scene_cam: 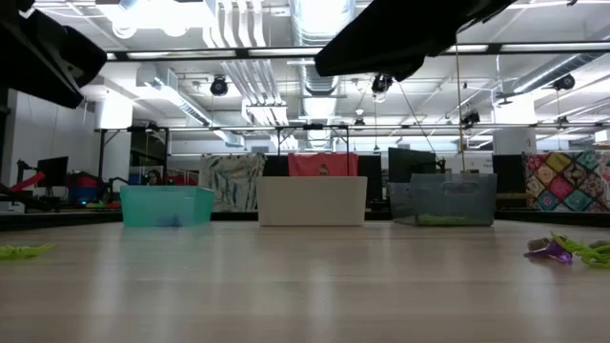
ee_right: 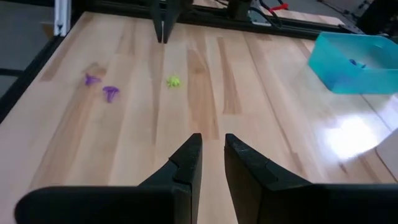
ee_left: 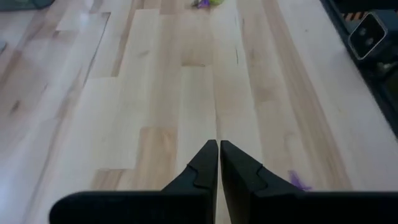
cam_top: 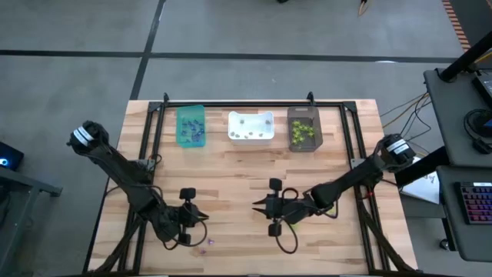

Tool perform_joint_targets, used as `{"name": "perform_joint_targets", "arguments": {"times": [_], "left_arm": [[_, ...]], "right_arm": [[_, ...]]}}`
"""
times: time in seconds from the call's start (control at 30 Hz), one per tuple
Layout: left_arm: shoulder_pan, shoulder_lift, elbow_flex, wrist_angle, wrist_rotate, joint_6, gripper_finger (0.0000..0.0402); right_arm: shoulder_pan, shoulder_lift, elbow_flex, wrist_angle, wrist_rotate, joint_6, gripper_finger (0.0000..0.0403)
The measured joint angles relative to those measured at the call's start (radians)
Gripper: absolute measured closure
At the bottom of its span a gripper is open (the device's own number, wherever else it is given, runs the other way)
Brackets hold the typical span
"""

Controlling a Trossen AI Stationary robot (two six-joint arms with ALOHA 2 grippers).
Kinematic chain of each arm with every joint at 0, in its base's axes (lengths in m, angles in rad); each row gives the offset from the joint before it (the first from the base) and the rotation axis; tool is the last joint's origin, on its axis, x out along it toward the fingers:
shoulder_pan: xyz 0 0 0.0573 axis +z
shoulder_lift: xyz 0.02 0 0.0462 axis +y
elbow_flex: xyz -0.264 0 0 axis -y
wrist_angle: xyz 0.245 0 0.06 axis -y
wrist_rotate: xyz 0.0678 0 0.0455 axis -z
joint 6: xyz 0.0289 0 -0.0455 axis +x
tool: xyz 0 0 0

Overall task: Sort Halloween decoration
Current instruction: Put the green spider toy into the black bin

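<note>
right wrist view shows 2 purple trinkets, lime trinket

Bright, even overhead light from ceiling fixtures blown out at the low view's upper left. Glare patch on the tabletop at the right wrist view's right edge. Low view foreground soft; shadows faint throughout.

Two purple trinkets and one lime-green trinket lie loose on the bare surface, near each other at the left, with more purple and lime-green ones loose at the right. More trinkets sit sorted in bins: purple-blue, pale, lime-green.
</note>
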Motion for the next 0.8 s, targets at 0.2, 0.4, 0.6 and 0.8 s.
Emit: {"name": "perform_joint_targets", "arguments": {"times": [0.2, 0.4, 0.6, 0.8], "left_arm": [[-0.004, -0.039, -0.001, -0.125, 0.084, -0.043, 0.0401], [-0.013, -0.004, -0.065, -0.09, 0.091, -0.13, 0.0401], [-0.019, 0.049, -0.138, 0.005, 0.133, -0.198, 0.0402], [-0.03, 0.098, -0.166, 0.036, 0.135, -0.227, 0.0402]], "right_arm": [[-0.042, 0.042, 0.04, 0.01, -0.001, 0.052, 0.0344], [-0.099, 0.147, 0.127, 0.011, -0.021, 0.071, 0.0344], [-0.149, 0.289, 0.265, 0.009, -0.168, 0.088, 0.0344], [-0.183, 0.433, 0.419, 0.008, -0.273, 0.098, 0.0344]]}}
